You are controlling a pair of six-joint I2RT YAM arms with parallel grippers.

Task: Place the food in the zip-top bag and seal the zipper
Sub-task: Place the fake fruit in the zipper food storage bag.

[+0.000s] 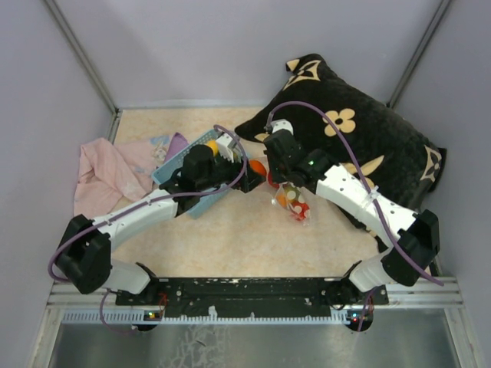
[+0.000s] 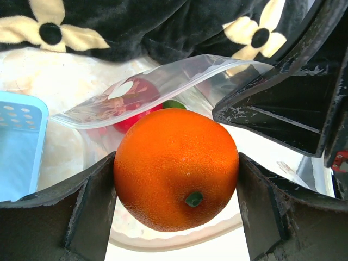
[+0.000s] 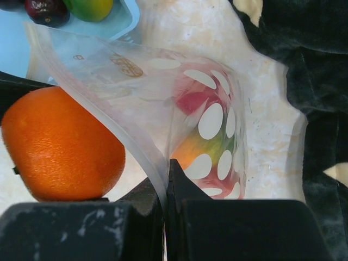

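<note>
My left gripper is shut on a toy orange, with a finger pressed to each side, and holds it at the mouth of the zip-top bag. My right gripper is shut on the bag's open rim, pinching the clear zipper strip and holding the mouth up. Inside the dotted bag lie red and yellow-green pieces of food. From above, the orange sits just left of the bag. More food stays in the basket: a dark purple fruit and a green one.
The light-blue basket lies under my left arm. A black pillow with cream flowers fills the back right. A pink cloth is bunched at the left. Grey walls close in the tabletop.
</note>
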